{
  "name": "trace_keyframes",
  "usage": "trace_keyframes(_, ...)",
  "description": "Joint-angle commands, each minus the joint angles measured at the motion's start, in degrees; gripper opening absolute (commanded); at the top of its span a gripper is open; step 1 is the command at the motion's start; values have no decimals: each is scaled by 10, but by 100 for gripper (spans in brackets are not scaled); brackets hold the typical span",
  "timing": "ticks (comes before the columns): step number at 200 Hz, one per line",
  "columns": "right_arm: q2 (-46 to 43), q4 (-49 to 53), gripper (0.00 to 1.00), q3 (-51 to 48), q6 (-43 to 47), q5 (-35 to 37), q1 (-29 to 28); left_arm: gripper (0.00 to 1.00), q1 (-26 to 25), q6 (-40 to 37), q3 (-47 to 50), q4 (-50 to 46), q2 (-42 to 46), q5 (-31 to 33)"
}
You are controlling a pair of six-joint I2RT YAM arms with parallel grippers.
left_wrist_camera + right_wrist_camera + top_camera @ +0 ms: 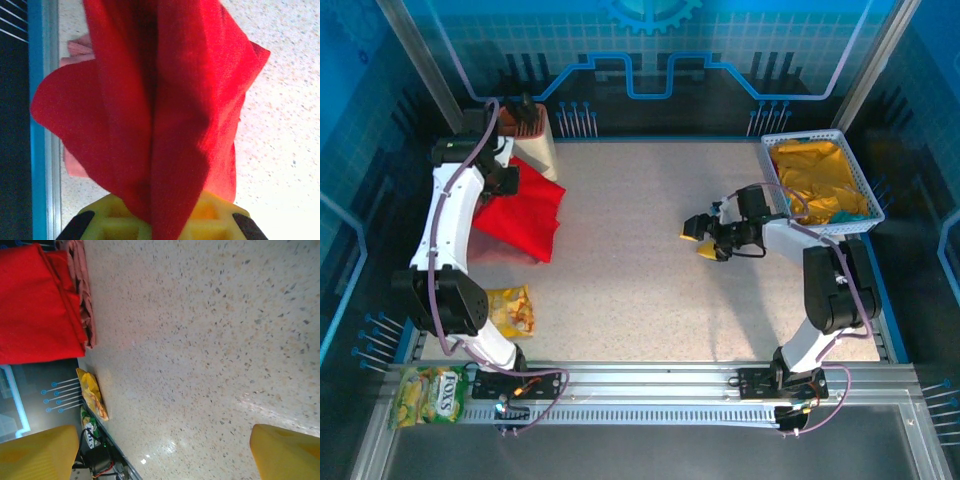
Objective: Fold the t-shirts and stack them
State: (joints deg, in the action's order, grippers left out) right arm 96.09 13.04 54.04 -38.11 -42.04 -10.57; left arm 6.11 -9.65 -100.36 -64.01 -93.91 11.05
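**Red t-shirt (525, 215) pinched by the left gripper (508, 182) at the table's (650, 300) left edge**

You have two t-shirts. The red one hangs in loose lengthwise folds from the left gripper, whose fingers are pressed together on the cloth. Its lower part lies over the dusty-pink t-shirt (82, 285), which rests flat beside the left edge, toward the far-left corner. From there to the right edge, open tabletop gives room to move. The right gripper (700, 240) hovers right of centre, jaws spread, holding nothing. One white basket (800, 135) with yellow cloth (815, 180) sits at the far-right corner. One yellow snack bag (510, 308) lies near the near-left corner, and one green bag (428, 395) lies beyond the near edge.
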Motion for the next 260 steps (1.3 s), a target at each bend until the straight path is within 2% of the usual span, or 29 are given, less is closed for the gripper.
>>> trace_keyframes(1,15,6,89,11,-5,0,-15,0,20,-29,1,43,-2,22)
trace_keyframes(95,35,1,89,18,-4,-6,-27,0,48,-42,110,185,-31,13)
trace_keyframes(203,47,-3,89,19,-2,-12,-32,0,86,-16,112,199,-92,29)
trace_keyframes(228,45,-5,89,16,-2,-14,-34,4,93,-3,95,182,-121,50)
trace_keyframes(239,43,-2,89,15,1,-14,-33,13,96,8,84,167,-134,73)
trace_keyframes(243,42,-1,89,15,2,-13,-33,30,97,15,80,162,-139,83)
trace_keyframes(246,41,-1,89,14,3,-12,-34,51,99,20,78,160,-143,94)
trace_keyframes(247,41,0,89,14,3,-11,-33,54,99,23,77,160,-144,97)
trace_keyframes(252,40,0,89,14,4,-11,-33,92,102,33,76,160,-149,117)
trace_keyframes(255,40,1,89,14,4,-11,-33,98,104,36,75,162,-151,126)
trace_keyframes(260,39,0,89,13,4,-12,-33,99,107,42,75,168,-153,140)
